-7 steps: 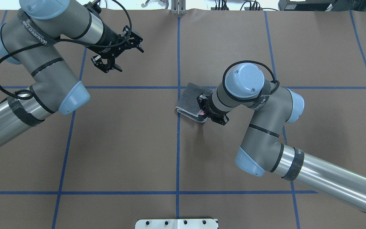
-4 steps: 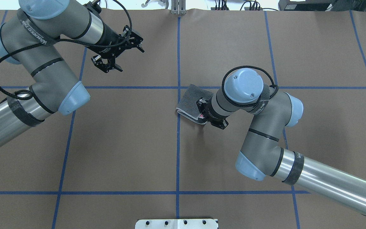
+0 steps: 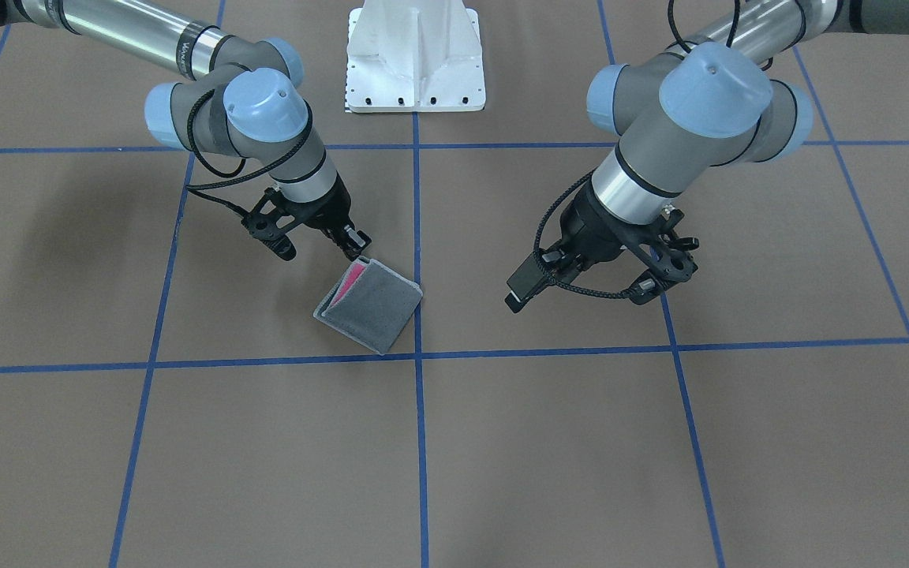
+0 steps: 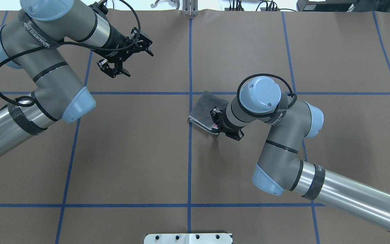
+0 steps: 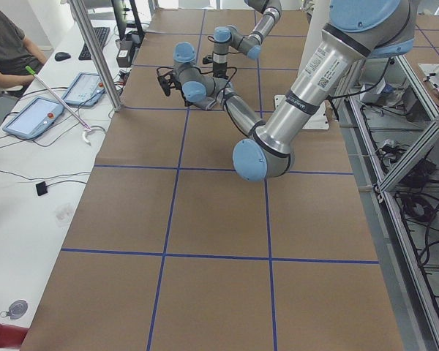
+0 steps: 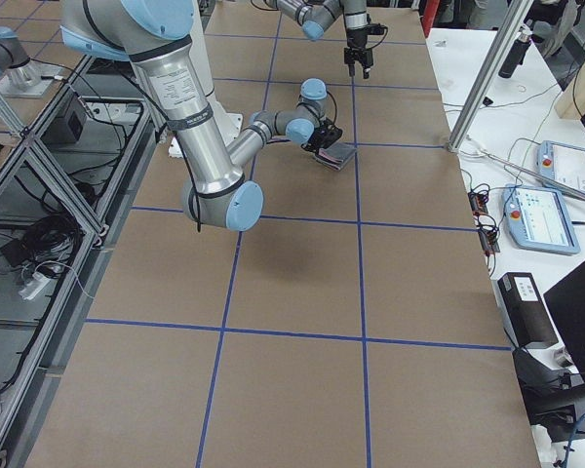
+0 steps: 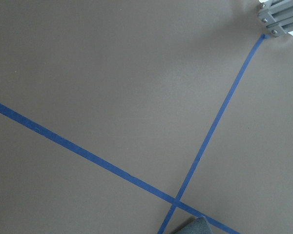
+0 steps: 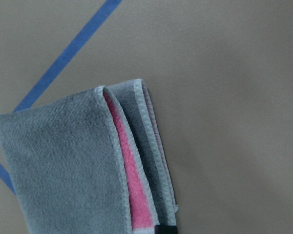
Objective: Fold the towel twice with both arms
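Overhead exterior: left gripper over far-left table, fingers spread, empty. Centre: towel folded, grey outside, pink strip at open edge, flat just right of tape line. Beside that edge: right gripper, fingers closed.

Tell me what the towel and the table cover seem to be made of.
The towel: soft terry-like cloth, with a fuzzy matte nap and a stitched pale hem. The table cover: probably brown paper, flat and matte with no gloss, though it could be thin board.
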You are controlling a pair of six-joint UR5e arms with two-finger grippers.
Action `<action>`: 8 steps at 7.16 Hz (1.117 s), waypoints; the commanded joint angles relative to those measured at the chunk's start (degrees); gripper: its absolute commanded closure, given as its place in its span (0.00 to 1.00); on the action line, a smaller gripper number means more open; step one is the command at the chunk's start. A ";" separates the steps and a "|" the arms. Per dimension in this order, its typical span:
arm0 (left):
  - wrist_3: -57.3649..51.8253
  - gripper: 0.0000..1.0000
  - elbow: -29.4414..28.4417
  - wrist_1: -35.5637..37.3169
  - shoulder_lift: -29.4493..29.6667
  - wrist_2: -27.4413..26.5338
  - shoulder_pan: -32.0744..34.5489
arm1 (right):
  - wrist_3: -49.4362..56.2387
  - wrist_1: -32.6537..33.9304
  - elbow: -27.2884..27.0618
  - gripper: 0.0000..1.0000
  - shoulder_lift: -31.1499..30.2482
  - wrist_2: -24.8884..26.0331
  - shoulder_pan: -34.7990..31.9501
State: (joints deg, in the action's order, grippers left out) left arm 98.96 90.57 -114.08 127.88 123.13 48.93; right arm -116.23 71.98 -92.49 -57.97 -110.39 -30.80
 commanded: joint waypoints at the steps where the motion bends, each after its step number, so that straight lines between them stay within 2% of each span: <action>1: 0.00 0.00 -0.04 0.00 0.00 0.00 -0.06 | -0.48 0.00 -0.67 0.63 -0.38 0.09 0.65; 2: 0.09 0.00 -0.04 0.00 0.00 0.00 -0.06 | -0.75 -0.09 -0.76 0.01 -0.74 1.40 1.61; 4: 0.00 0.00 -0.04 0.00 0.08 0.00 -0.06 | -0.58 0.00 -2.85 0.00 -2.22 2.12 1.97; 5: 0.00 0.00 -0.04 0.00 0.08 0.00 -0.06 | -0.40 0.17 -6.44 0.00 -3.89 1.59 1.80; 8: -0.35 0.00 0.40 1.31 0.00 0.09 0.38 | 2.74 0.70 -7.71 0.00 -5.47 -3.75 -5.55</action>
State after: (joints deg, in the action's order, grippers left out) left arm 98.88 90.71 -113.33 127.98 123.16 49.01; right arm -115.86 72.61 -99.99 -62.32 -111.72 -32.70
